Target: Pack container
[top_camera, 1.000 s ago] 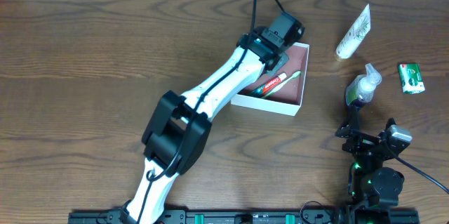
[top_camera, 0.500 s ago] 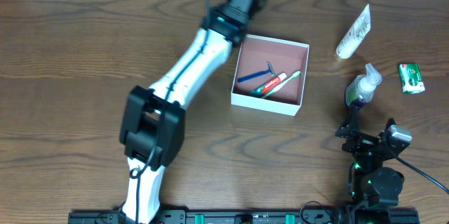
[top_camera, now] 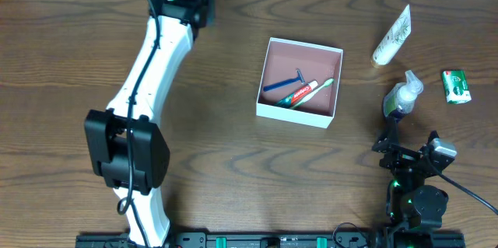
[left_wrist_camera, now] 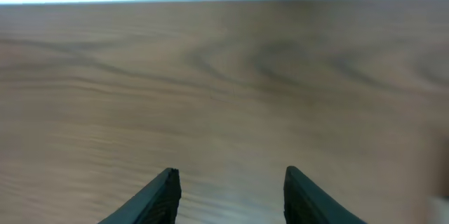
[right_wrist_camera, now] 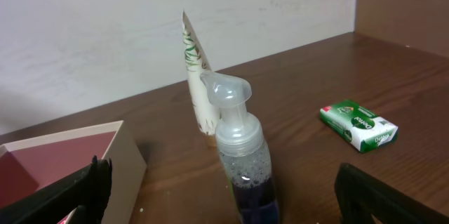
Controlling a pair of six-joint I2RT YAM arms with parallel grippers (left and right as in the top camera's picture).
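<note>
Overhead: the container (top_camera: 294, 114) sits mid-table with its top open. A blue razor (top_camera: 282, 85), a red-and-white toothpaste tube (top_camera: 299, 94) and a green toothbrush (top_camera: 320, 87) lie inside, bunched toward its near wall.

Your left gripper (left_wrist_camera: 230, 182) is well off to the container's far left. Its jaws are partway apart with nothing between them, only bare table (top_camera: 78, 61) below. I'd treat that arm as still moving.

Your right gripper (right_wrist_camera: 228, 203) is to the container's right, on the near side. Its jaws are spread wide and hold nothing. The pump bottle (right_wrist_camera: 242, 157) stands upright, framed between the fingers, and I can see no contact.

A white tube (right_wrist_camera: 195, 76) stands just beyond the bottle. A green pack (right_wrist_camera: 359, 126) lies further right of the container.

My read is that the bottle goes next, by the right arm. To do that well:
- Advance until the body, not the pump head, is between the pads (the neck is narrow and will likely slip).
- Close square on the clear body and keep it upright.
- Lift well clear before you travel, because the container's right wall is in the path.
- Don't brush the white tube on the way.
- Set the bottle in the bare far half of the container, away from the razor.
- Release low.
</note>
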